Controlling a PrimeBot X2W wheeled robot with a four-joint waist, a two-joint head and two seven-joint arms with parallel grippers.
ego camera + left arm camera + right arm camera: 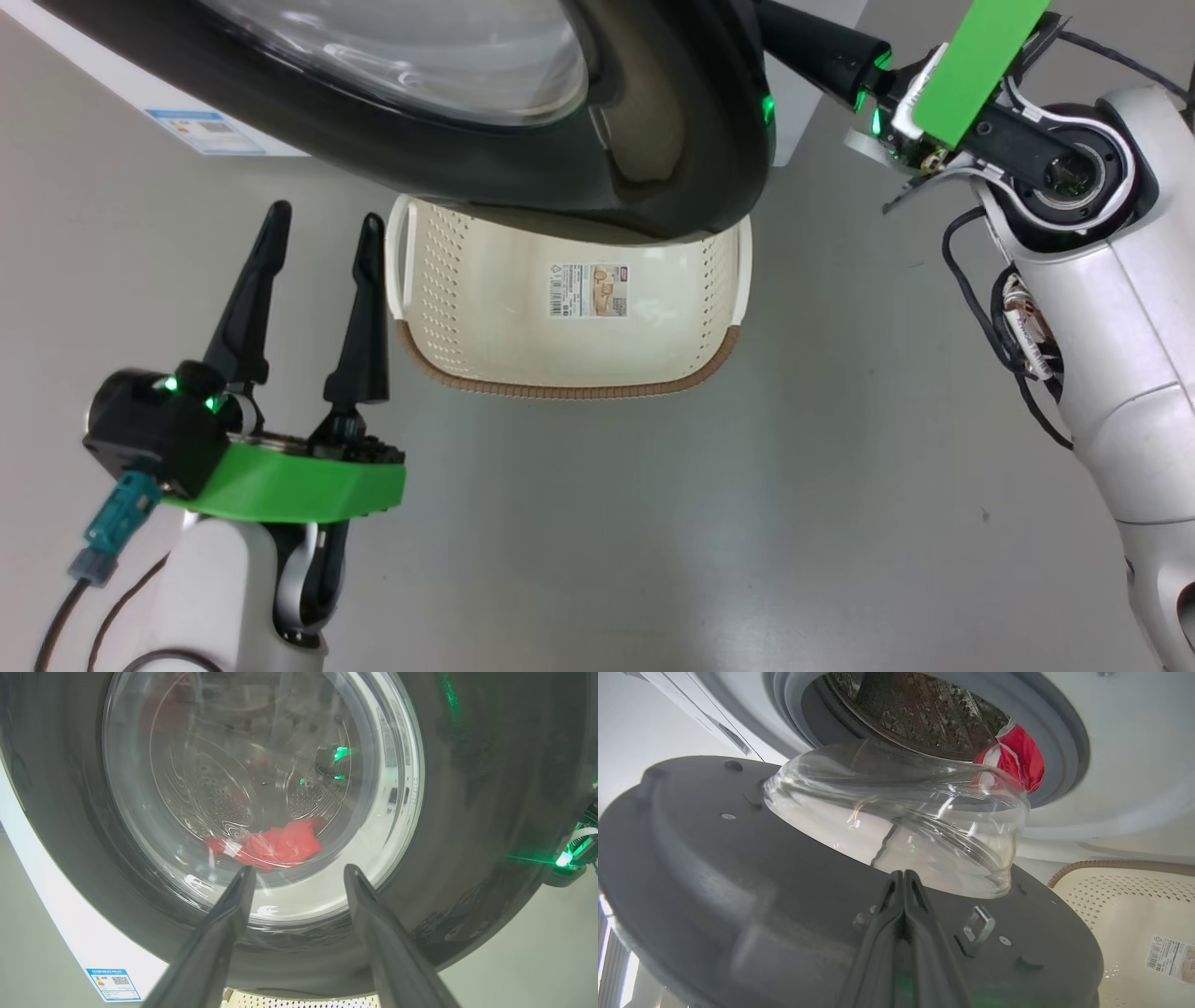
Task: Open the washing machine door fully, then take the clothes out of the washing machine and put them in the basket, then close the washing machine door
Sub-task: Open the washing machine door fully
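Left gripper (325,217) sits nearest, low on the left, its two dark fingers spread apart and holding nothing. It points at the outer face of the washing machine door (653,140). The door stands partly open, its glossy black rim hanging over the far edge of the basket (560,390) on the floor.

Right gripper (903,873) is on the far right, behind the door's free edge. Its fingers are pressed together with nothing between them, tips against the door's dark inner face just below the glass bowl.

Red clothes (1013,756) lie at the mouth of the drum, inside the washing machine (1134,742).

Likely risks: the closed fingertips could skid off the smooth panel, letting the door drift back. A door swinging wider may also strike the waiting left gripper, which stands in its path. While the door overhangs the basket, clothes dropped there could catch on it.
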